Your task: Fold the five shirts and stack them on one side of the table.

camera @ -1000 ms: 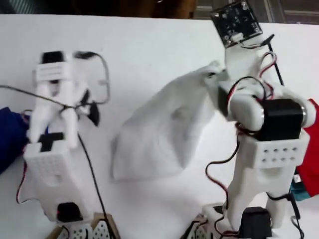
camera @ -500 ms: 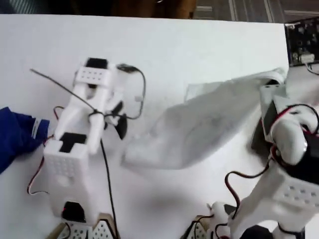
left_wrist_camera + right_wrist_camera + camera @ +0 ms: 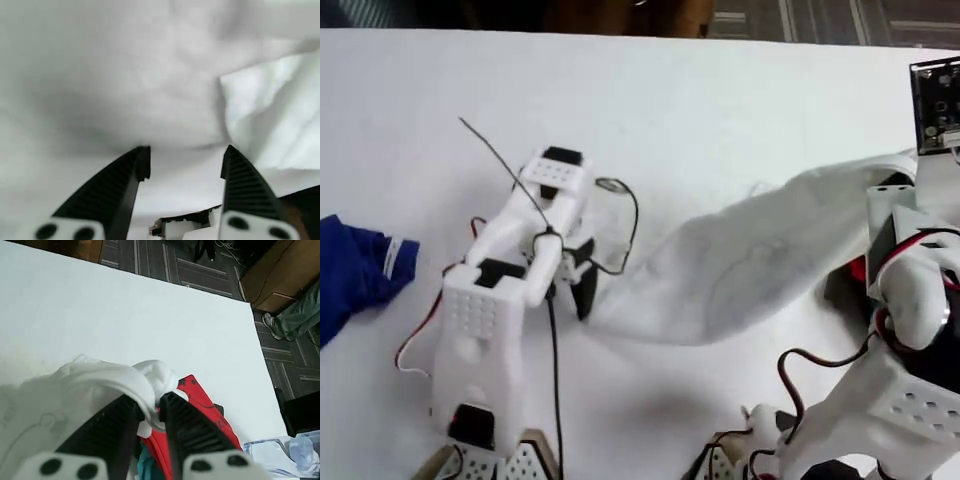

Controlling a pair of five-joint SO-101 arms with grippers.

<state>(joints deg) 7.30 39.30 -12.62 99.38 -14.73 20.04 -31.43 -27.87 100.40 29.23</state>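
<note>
A soft white cotton shirt (image 3: pixel 740 270) is lying stretched across the white bench (image 3: pixel 720 110), one end bunched and lifted at the right. The right jaws are pinching that bunch tight, above a crumpled red shirt (image 3: pixel 200 410). The left jaws are standing wide and empty over the white shirt's other end, possibly brushing it. The cloth is looking light and limp (it will sag and slide), so a hem or corner is offering the surest hold. A dark blue shirt (image 3: pixel 350 275) is lying at the bench's left edge.
</note>
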